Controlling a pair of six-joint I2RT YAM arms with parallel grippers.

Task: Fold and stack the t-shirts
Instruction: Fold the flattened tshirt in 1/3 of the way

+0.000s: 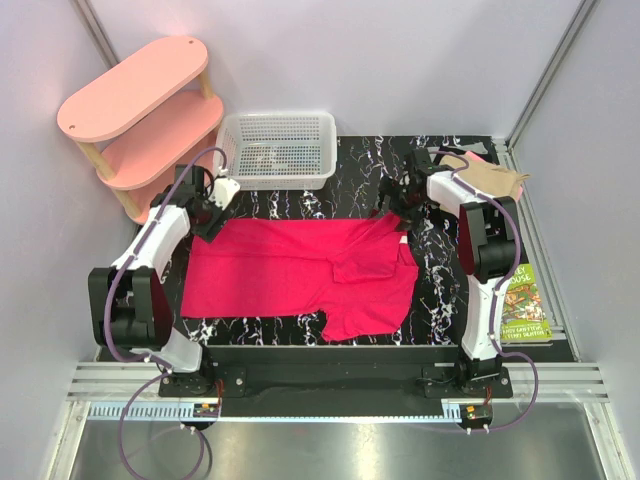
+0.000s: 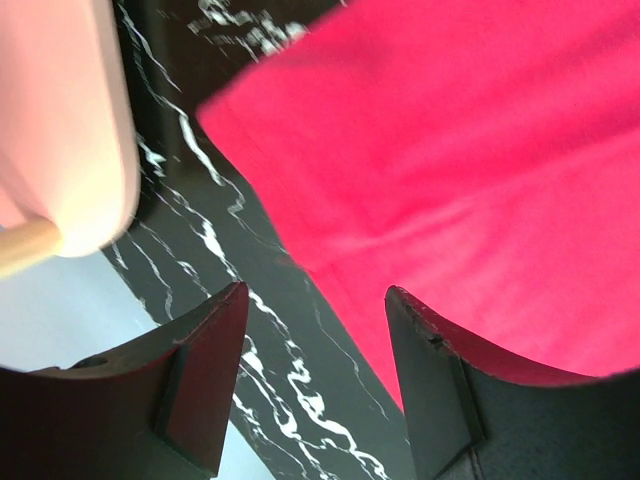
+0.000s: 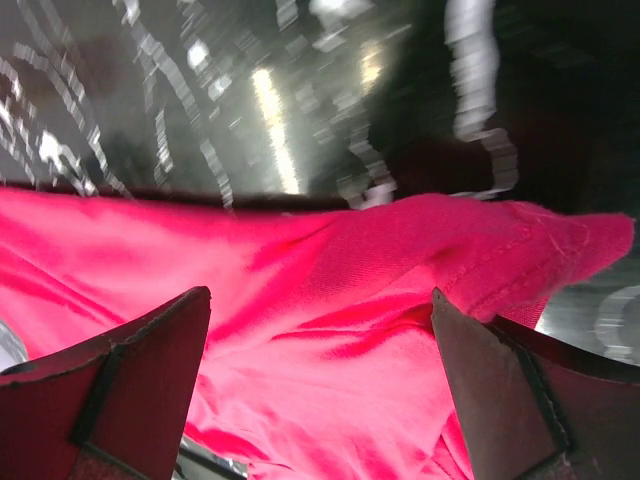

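Crimson tee (image 1: 300, 275): spread flat across the middle of the black marbled desk (image 1: 440, 265), one sleeve folded in over its right part, the near hem uneven.
Left pincer (image 1: 212, 205): released, jaws apart with nothing between them, raised over the tee's far left corner; in the left wrist view the right-hand finger is over the cloth's edge and the other over bare desk.
Right pincer (image 1: 400, 205): released, jaws spread wide, at the tee's far right edge; in the right wrist view bunched cloth with a stitched hem lies between the two fingers.
Tan shirt (image 1: 495, 178): folded, at the desk's far right corner, well apart from the crimson tee.
White mesh basket (image 1: 280, 178): at the far edge, centre.
Pink shelf (image 1: 135, 85): at the far left corner.
Book (image 1: 525, 305): on the desk's right side.
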